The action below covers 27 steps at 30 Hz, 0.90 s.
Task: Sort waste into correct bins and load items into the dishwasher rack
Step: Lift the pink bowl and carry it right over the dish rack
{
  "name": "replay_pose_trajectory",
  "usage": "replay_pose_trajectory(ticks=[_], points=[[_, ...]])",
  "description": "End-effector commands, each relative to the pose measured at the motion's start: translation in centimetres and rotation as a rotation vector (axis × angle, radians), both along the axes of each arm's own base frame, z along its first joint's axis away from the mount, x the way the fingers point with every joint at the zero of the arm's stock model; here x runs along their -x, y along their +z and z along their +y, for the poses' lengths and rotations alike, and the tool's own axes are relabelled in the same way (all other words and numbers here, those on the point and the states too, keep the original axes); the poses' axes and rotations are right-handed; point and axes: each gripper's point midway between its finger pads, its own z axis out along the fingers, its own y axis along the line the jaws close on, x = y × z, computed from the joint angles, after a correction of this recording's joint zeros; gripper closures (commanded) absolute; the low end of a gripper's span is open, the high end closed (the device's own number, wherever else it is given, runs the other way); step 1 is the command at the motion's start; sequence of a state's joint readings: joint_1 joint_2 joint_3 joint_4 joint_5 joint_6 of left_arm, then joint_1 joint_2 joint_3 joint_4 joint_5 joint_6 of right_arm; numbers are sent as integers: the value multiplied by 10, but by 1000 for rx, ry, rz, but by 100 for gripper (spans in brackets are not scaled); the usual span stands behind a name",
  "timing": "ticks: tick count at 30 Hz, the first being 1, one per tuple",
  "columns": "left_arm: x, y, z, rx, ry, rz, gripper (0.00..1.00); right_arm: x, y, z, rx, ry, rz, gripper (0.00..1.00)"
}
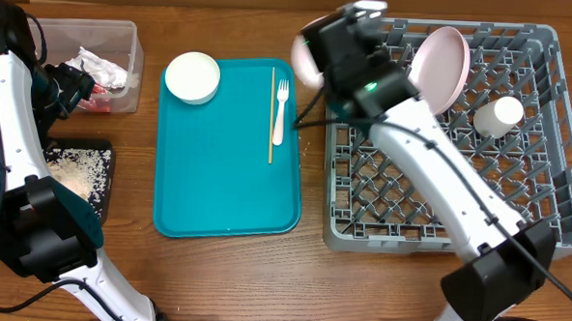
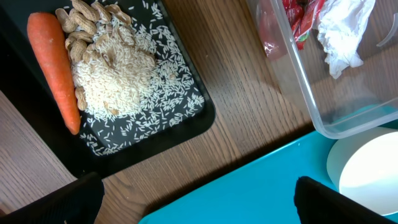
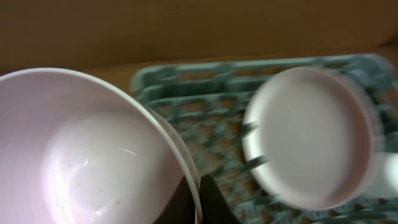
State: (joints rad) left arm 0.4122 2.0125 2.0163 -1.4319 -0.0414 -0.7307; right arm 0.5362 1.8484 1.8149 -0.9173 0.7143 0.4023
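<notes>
Bright, even light from above; soft shadows beside tray (image 1: 227, 177). Left wrist view sharp. Right wrist view blurred: rack (image 3: 205, 87), plate (image 3: 311, 137) smeared; small glint in bowl (image 3: 74, 149).

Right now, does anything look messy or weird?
Nothing much. Rice grains lie scattered over the black tray beside the carrot. The bowl pinched by the right end effector has tiny specks inside.
</notes>
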Motion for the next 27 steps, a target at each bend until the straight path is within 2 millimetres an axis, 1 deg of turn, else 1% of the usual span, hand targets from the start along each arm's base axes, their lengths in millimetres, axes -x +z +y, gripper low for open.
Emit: replay_pose_trajectory(ticks=[1,3,5,8,10,11,14,17,19,21,24,27], points=[[-1,-2,-1,-7,4,7,0,-11,22,-61,139,-173,-71,96],[-1,-2,-1,-7,4,7,0,-18,20,-83,169,-210,-67,95],[-1,-2,-1,-7,4,7,0,-29,16,-110,227,-219,-56,92],[-1,-2,-1,-7,4,7,0,-33,11,-120,268,-211,-28,92],[-1,-2,-1,-7,4,8,0,-30,6,-120,278,-198,3,92],[-1,-2,-1,-7,4,7,0,-29,2,-116,268,-178,22,92],[-1,-2,-1,-7,4,7,0,-26,-10,-99,205,-117,63,96],[-1,-2,-1,-7,4,7,0,-17,-13,-86,127,-106,82,96],[-1,-2,-1,-7,4,7,0,-8,-7,-84,85,-126,85,96],[-1,-2,-1,-7,4,7,0,4,2,-89,56,-156,87,96],[-1,-2,-1,-7,4,7,0,28,20,-99,16,-204,82,96],[-1,-2,-1,-7,4,7,0,46,36,-103,-25,-220,61,96]])
